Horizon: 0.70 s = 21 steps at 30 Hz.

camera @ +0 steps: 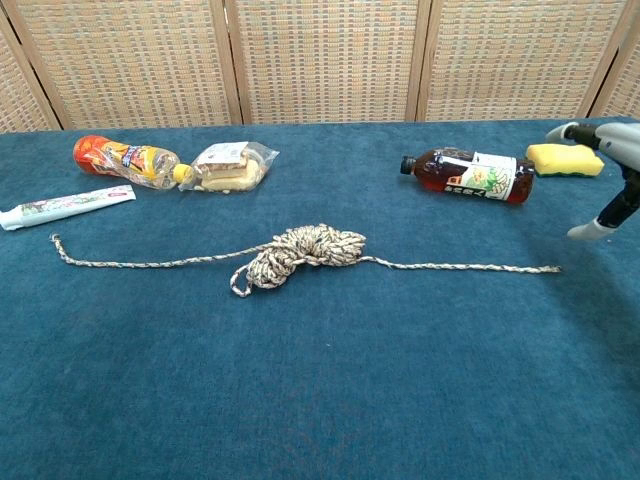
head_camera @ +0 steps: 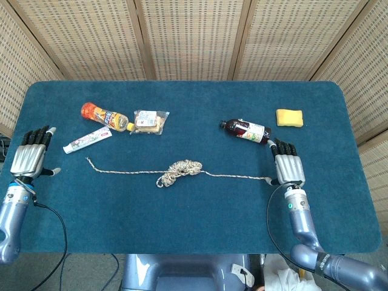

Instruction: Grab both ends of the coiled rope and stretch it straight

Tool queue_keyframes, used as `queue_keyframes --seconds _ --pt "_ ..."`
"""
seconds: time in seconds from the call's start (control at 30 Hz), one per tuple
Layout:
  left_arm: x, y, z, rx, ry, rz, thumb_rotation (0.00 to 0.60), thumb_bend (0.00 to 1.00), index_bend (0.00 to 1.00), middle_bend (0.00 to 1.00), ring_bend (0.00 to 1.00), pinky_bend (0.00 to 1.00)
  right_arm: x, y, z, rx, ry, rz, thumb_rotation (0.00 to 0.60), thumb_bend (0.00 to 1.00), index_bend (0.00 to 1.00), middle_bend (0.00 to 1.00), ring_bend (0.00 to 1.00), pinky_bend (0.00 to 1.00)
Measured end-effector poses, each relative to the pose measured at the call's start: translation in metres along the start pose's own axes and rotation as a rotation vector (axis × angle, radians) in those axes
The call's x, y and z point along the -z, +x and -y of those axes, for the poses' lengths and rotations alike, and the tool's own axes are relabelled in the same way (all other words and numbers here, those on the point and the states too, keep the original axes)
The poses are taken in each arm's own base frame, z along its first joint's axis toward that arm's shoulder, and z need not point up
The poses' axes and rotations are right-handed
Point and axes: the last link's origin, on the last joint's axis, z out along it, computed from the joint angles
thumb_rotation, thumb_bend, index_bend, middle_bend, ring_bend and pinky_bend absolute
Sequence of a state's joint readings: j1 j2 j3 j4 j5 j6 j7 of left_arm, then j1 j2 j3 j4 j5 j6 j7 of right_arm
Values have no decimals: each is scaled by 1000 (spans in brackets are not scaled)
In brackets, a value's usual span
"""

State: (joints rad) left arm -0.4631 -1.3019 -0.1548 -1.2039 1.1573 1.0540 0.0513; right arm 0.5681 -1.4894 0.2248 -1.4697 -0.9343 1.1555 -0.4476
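One table (head_camera: 182,218), covered in dark teal cloth, carries all items.

One rope (head_camera: 179,170), speckled white and tan, lies slack across the middle of the table. Its centre is a loose bunch of coils; a single strand runs out from each side of the bunch. The left strand ends free on the cloth below the toothpaste tube. The right strand ends on the cloth just beside the right hand; it does not touch the hand. Neither end is held.

Two hands observed. The left hand (head_camera: 30,160) sits at the left table edge, well apart from the rope's left end; its fingers (head_camera: 35,138) are extended and apart, holding nothing. It does not appear in the chest view. The right hand (head_camera: 289,167) sits below the dark bottle; its fingers (head_camera: 285,147) are extended side by side, thumb out toward the rope end, holding nothing. The chest view shows only part of this hand (camera: 612,185) at the right frame edge.

Two bottles, both lying on their sides: one dark bottle (head_camera: 245,130) with a pale label, one orange-labelled bottle (head_camera: 107,116).

One clear food packet (head_camera: 149,120), just beside the orange-labelled bottle's cap.

One toothpaste tube (head_camera: 88,140), lying flat.

One yellow sponge (head_camera: 290,117), near the far right corner.
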Motion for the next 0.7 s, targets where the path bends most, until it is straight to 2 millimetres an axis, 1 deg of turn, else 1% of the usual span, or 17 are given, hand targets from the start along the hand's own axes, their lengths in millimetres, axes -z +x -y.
queue_keyframes --seconds 0.1,0.23,0.33,0.4,0.43,0.47,0.5,0.57,0.7 --pt "16 11 8 54 16 -51 600 0 0 0 0 0 9 12 -7 -24 39 -54 600 0 0 0 0 0" --pt "46 22 12 141 25 -116 600 0 0 0 0 0 26 23 -18 -30 111 -131 600 0 0 0 0 0" --pt "72 25 10 191 18 -145 600 0 0 0 0 0 47 26 -29 -28 177 -189 600 0 0 0 0 0" --pt "89 25 7 212 12 -150 600 0 0 0 0 0 68 26 -40 -24 207 -219 600 0 0 0 0 0" --pt "101 24 6 221 12 -149 600 0 0 0 0 0 78 25 -46 -19 210 -222 600 0 0 0 0 0" --pt "109 22 5 224 16 -146 600 0 0 0 0 0 92 23 -55 -7 206 -216 600 0 0 0 0 0" --pt "117 21 4 221 20 -143 600 0 0 0 0 0 102 21 -60 3 201 -206 600 0 0 0 0 0" --pt "129 18 1 209 17 -131 600 0 0 0 0 0 119 20 -65 17 193 -193 600 0 0 0 0 0" --pt "148 16 -6 192 -3 -124 600 0 0 0 0 0 144 22 -66 17 179 -203 600 0 0 0 0 0"
